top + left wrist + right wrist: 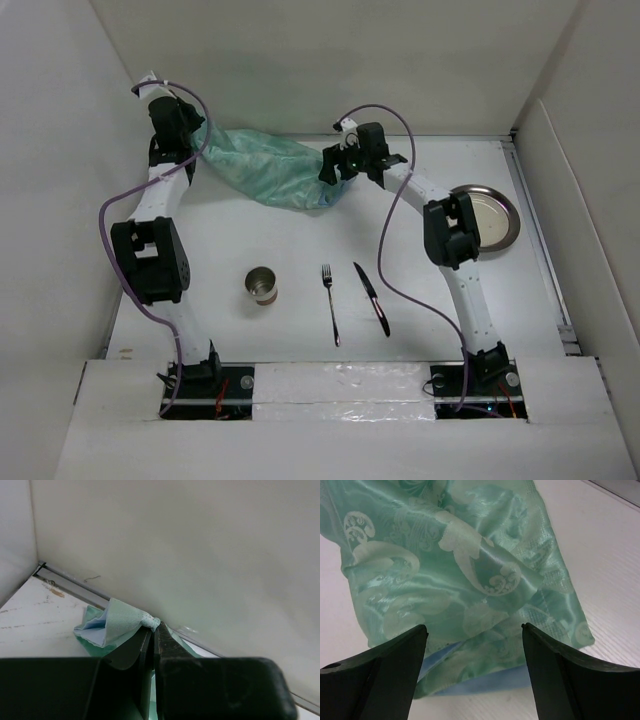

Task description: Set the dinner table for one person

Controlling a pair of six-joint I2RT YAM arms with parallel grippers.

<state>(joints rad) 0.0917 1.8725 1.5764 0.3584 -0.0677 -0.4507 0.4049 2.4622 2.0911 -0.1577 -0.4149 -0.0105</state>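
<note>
The left claw [152, 626] pinches a corner of the green cloth [270, 168]. It lies bunched on the far part of the desk [290, 235], not spread yet. The right claw [473, 630] is wide open over its right end. The cup [262, 285], fork [330, 300], knife [372, 297] and plate [492, 215] wait.

From my overhead camera I looked down on the dinner table [280, 235], a large matte white surface walled by white panels. A bunched green patterned cloth [270, 168] stretched across its far side, its right end resting on the surface. Nearer me, left of centre, a metal cup [262, 286] stood upright. To its right a fork [330, 305] and a knife [371, 297] lay side by side, apart, handles toward me. A round metal plate [495, 218] sat near the right wall.
</note>
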